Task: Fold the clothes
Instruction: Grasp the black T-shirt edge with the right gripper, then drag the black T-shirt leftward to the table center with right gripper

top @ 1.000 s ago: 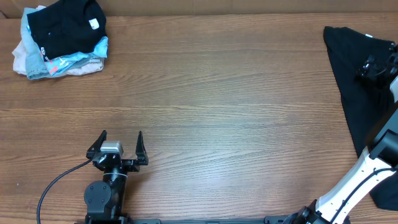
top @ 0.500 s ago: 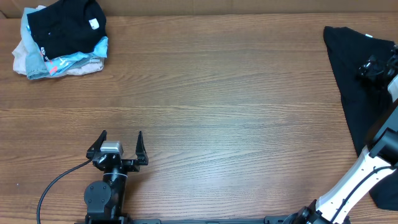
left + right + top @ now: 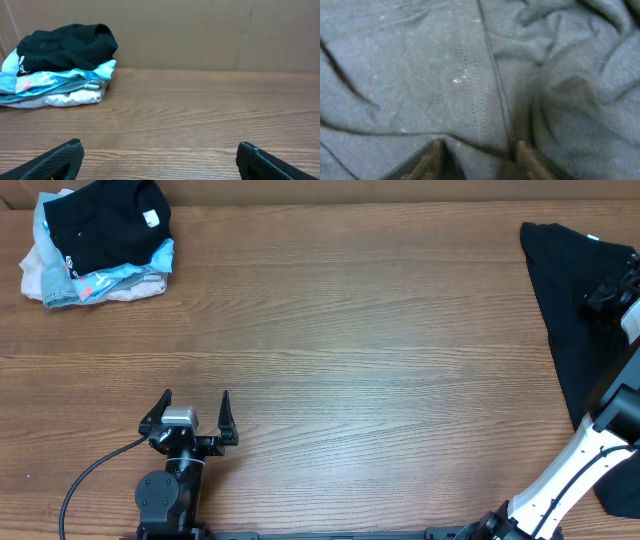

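Lab bench: wooden table (image 3: 350, 330), cardboard backdrop (image 3: 200, 30)

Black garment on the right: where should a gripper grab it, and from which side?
Probably best a raised wrinkle near the seam, pinched from straight above. The black garment lies flat on the table, so there is little else to pinch. The right gripper is close over it, fingers closing astride the seam.

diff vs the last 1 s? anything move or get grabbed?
The right gripper sank a little and began to close over the black garment. Its fingertips sit on the fabric, but whether it has taken hold is unclear. The garment's outline looks unchanged. The left gripper stayed open and parked, and the pile of clothes in the far left corner did not move.
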`<action>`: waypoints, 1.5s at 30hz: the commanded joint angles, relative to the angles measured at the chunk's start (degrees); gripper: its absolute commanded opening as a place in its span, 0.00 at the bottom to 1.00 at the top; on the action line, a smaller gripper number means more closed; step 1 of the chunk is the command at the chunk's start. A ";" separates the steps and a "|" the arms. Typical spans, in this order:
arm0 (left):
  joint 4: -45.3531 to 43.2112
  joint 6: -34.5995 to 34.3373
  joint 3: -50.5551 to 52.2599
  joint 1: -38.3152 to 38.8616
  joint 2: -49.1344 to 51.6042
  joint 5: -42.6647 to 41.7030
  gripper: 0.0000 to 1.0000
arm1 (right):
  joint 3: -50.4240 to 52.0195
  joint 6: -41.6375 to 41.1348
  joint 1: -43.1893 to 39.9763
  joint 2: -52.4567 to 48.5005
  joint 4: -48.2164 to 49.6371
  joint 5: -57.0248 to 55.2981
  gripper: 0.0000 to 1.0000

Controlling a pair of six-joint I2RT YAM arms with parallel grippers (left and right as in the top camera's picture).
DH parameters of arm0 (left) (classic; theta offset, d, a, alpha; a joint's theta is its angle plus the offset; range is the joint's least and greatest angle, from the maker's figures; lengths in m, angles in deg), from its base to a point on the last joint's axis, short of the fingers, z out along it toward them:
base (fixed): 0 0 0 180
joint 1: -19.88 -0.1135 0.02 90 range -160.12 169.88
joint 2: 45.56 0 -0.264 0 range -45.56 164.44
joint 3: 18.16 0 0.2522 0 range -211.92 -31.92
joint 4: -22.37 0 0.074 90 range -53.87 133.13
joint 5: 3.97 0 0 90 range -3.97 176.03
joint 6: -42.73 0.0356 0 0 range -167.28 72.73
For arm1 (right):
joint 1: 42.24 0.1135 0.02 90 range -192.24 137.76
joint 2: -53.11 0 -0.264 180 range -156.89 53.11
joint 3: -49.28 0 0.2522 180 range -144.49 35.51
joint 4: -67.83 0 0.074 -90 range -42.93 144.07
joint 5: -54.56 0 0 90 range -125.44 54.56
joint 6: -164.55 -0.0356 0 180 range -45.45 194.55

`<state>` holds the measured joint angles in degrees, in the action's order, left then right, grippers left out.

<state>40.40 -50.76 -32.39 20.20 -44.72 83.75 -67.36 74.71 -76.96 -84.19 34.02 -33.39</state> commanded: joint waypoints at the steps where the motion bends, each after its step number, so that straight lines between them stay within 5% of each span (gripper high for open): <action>1: 0.02 -1.01 0.20 -0.35 -0.59 0.39 1.00 | -1.36 -0.42 0.20 -0.22 0.68 -0.50 0.37; 7: 0.04 -1.01 0.20 -0.35 -0.59 0.39 1.00 | -1.75 -0.42 0.20 -0.09 0.39 -0.50 0.04; 15: 0.02 -1.01 0.20 -0.35 -0.59 0.39 1.00 | -7.19 -2.93 0.37 3.78 -5.46 1.92 0.04; 24: 0.04 -1.01 0.20 -0.35 -0.59 0.39 1.00 | -11.28 -13.42 4.13 14.38 -10.51 35.28 0.04; 32: 0.04 -1.01 0.20 -0.35 -0.59 0.39 1.00 | -11.28 -13.94 19.56 19.23 -13.64 41.79 0.04; 45: 0.04 -1.01 0.20 -0.35 -0.59 0.39 1.00 | -11.19 -10.38 56.35 19.19 -23.80 35.30 0.04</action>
<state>40.42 -50.78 -32.39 20.20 -44.72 83.75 -77.65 62.67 -25.29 -66.09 11.25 4.81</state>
